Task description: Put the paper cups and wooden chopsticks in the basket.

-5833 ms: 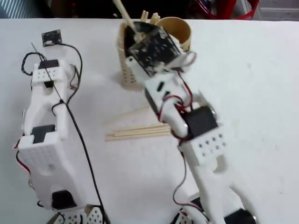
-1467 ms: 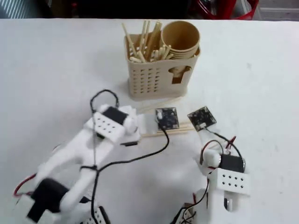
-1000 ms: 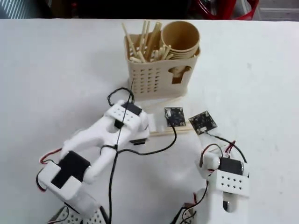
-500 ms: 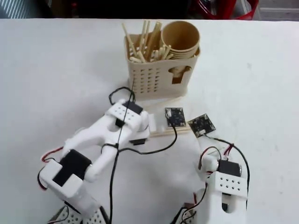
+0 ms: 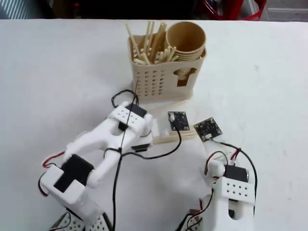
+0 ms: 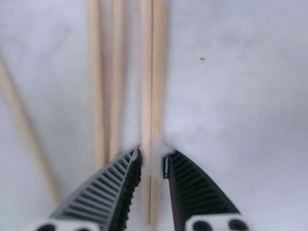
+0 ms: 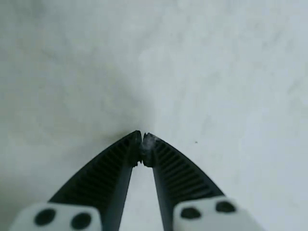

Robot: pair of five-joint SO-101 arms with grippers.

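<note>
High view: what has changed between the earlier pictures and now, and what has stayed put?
The right gripper withdrew from the basket toward its base, now shut and empty. The left gripper swung in and closed on loose chopsticks. The basket and cups stayed.

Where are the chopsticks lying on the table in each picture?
High view: loose chopsticks lie in front of the basket.
Left wrist view: they stretch away from the left claw, two pinched in it.
Right wrist view: the right claw over white table.
Shared landmark: the white table.
</note>
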